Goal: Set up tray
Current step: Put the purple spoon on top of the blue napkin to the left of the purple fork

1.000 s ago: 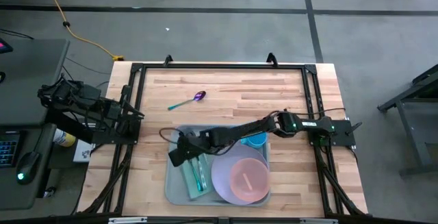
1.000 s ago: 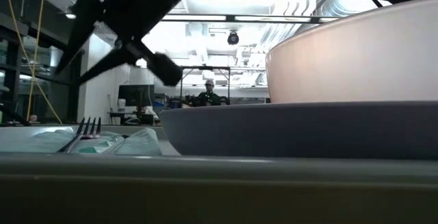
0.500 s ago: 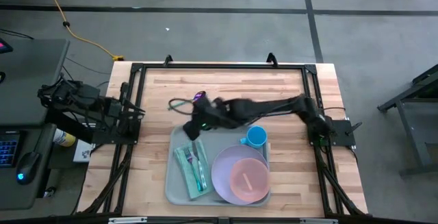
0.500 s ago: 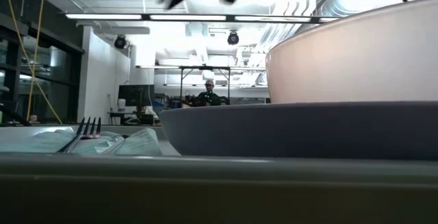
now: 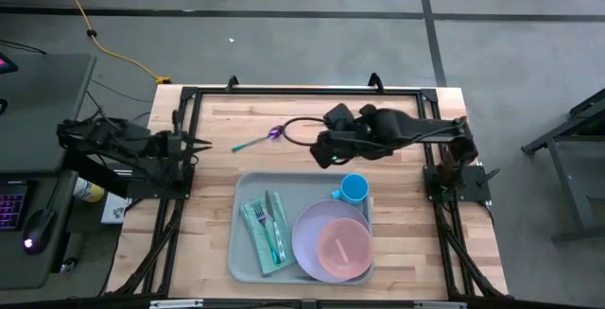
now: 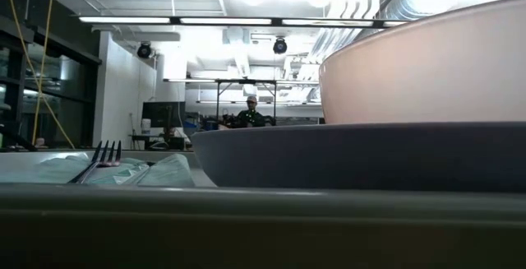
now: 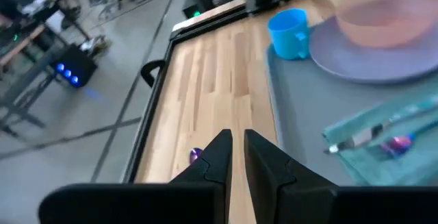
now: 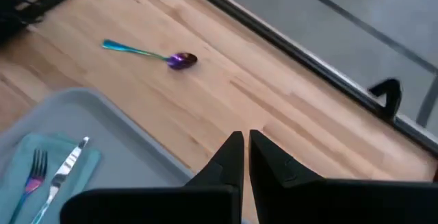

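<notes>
The pale grey-green tray (image 5: 301,188) lies at the table's near middle. In it a teal napkin (image 5: 265,231) carries a fork (image 5: 266,216) and a knife (image 5: 276,224). A lavender plate (image 5: 331,243) holds a pink bowl (image 5: 342,248), and a blue cup (image 5: 354,189) stands at the far right corner. A purple-bowled spoon (image 5: 257,140) lies flat on the wood beyond the tray. My right gripper (image 5: 319,151) hovers shut past the tray's far edge, right of the spoon (image 8: 147,51). My left gripper (image 5: 196,143) waits slightly open at the table's left edge.
Bare wood lies between the spoon and the tray (image 8: 102,114), and along the far edge. A black frame (image 5: 302,90) borders the table. A black cable loop (image 5: 295,123) hangs by the right arm. In the low view, the tray rim (image 6: 246,220) and plate (image 6: 353,154) fill the foreground.
My right gripper has risen from over the napkin on the tray's left side. It has swung toward the far edge and then rightward, out of the low view, ending beyond the tray's far rim. The fork, napkin and other tray items have stayed put.
</notes>
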{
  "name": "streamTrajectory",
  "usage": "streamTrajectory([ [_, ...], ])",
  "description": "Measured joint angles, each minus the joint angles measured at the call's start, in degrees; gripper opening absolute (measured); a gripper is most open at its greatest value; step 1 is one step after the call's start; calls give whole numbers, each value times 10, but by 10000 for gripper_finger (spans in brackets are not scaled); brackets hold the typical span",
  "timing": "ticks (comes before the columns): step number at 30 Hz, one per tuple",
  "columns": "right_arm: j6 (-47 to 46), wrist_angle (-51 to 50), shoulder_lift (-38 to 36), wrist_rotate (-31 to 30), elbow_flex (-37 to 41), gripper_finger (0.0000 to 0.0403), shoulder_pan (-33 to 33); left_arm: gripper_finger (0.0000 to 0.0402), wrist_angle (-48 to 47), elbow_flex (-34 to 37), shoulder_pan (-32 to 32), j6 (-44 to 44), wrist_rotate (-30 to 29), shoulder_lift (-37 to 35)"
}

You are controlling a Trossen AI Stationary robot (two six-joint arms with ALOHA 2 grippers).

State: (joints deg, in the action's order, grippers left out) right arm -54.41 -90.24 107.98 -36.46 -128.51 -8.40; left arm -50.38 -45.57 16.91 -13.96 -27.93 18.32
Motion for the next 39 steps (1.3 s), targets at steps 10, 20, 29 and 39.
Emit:
streamTrajectory([
  [10,102,2,-87,22,0,0,2,72,150,123,-1,160,-109,32],
  [20,203,2,-215,-3,0,0,6,72,162,99,-161,263,-17,168],
  [29,269,2,-230,16,0,0,5,72,162,56,-381,118,217,348],
  [39,301,2,-246,62,1,0,5,72,112,-45,-479,-97,315,550],
])
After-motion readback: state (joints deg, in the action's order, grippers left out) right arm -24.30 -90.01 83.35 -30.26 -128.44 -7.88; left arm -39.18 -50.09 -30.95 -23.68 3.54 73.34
